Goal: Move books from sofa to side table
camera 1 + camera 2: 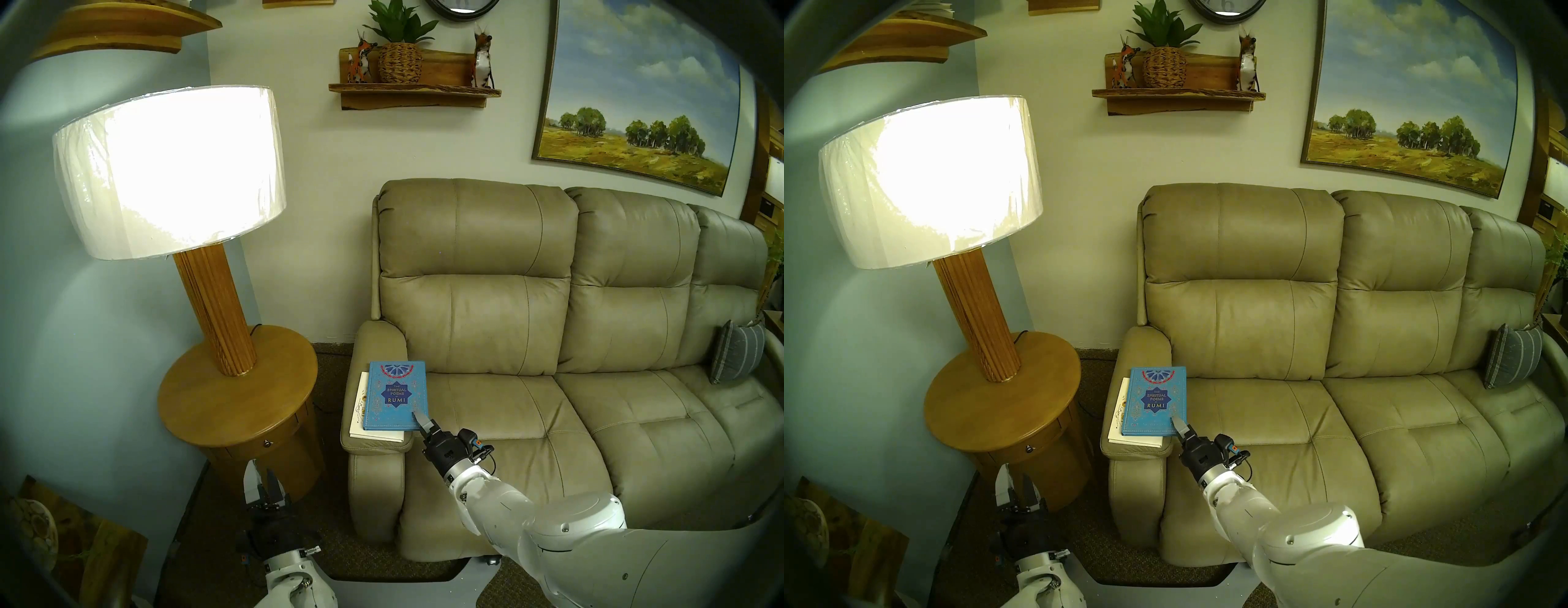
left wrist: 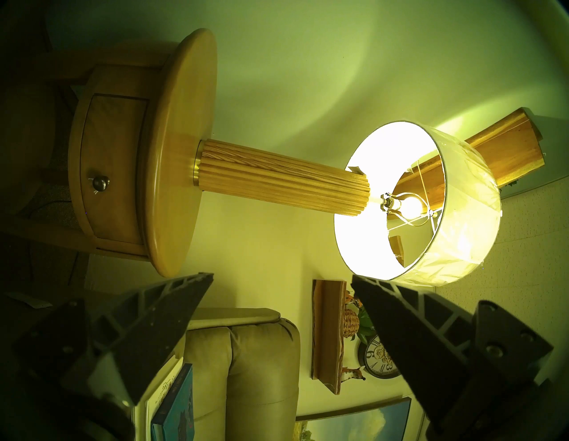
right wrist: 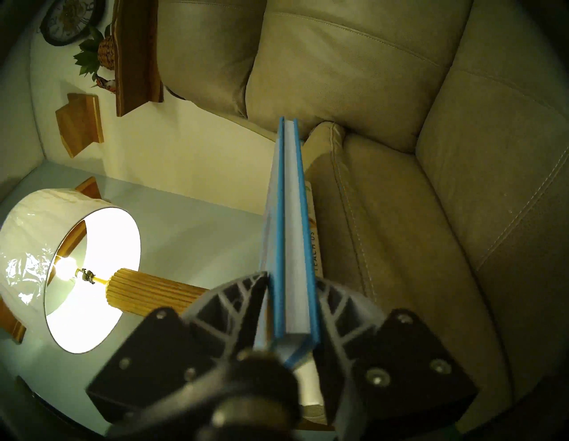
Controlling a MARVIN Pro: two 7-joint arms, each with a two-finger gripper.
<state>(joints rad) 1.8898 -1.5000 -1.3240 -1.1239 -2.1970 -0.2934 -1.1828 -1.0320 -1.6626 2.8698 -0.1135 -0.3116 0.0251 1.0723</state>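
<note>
The turquoise-blue Rumi book [image 1: 396,395] lies on top of a cream-white book [image 1: 360,407] on the sofa's [image 1: 551,339] left armrest. My right gripper [image 1: 420,418] reaches in from the seat side at the blue book's near right corner. In the right wrist view the open fingers of that gripper [image 3: 291,277] are on either side of the blue book [image 3: 291,231], with the cream book [image 3: 315,246] under it. The round wooden side table [image 1: 220,403] stands left of the armrest. My left gripper [image 1: 264,473] hangs open and empty low in front of the table.
A tall lit lamp [image 1: 169,170] with a ribbed wooden column stands on the back of the side table top. A grey striped pillow [image 1: 734,352] leans at the sofa's far right. A wall shelf [image 1: 413,91] with a plant hangs above.
</note>
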